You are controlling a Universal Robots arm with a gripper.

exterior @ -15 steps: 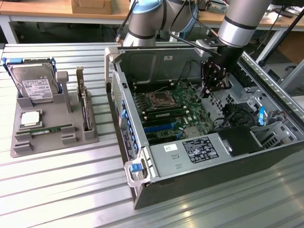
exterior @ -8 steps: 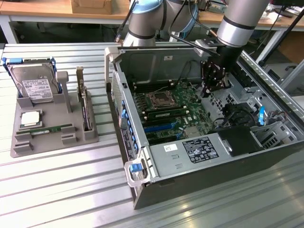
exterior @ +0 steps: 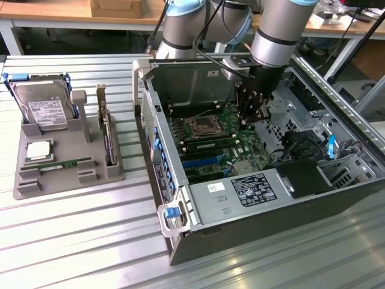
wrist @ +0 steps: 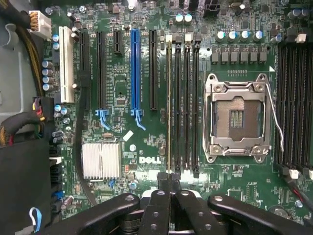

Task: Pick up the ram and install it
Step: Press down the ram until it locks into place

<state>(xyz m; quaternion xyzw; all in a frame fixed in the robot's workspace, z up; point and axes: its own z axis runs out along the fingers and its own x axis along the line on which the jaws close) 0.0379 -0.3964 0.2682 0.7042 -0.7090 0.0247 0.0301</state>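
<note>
A: What's the setting?

B: A ribbed metal desk (exterior: 72, 241) fills the exterior view, with wooden benches along the top of the frame. At mid left sits a grey parts tray (exterior: 36, 180) carrying a silver hard drive (exterior: 45, 111), a processor chip (exterior: 37, 150), an upright expansion card (exterior: 107, 135) and a green memory stick (exterior: 63, 164) lying flat. An open computer case (exterior: 258, 180) takes up the centre and right.

A: And the arm?

B: The arm (exterior: 274, 30) drops in from the top centre of the frame, its wrist pointing straight down into the case. The claw (exterior: 252, 111) hangs just above the motherboard (exterior: 222, 144), beside the processor socket (exterior: 201, 126).

A: Clenched or released?

B: In the wrist view the claw (wrist: 169, 188) has its fingertips (wrist: 164, 185) pressed together, clenched with nothing between them, right at the end of a memory slot.

A: Where's the ram?

B: The ram (wrist: 169, 103) stands edge-on in that slot, seated among the black memory slots (wrist: 187, 103) near the centre of the frame; in the exterior view it lies across the board at centre, just below the socket.

A: Room to move?

B: The case walls (exterior: 150, 120) rise on all sides, and black cables (exterior: 295, 144) bunch at right centre. The power supply (exterior: 252, 189) closes off the lower edge. Above the board it is open.
</note>
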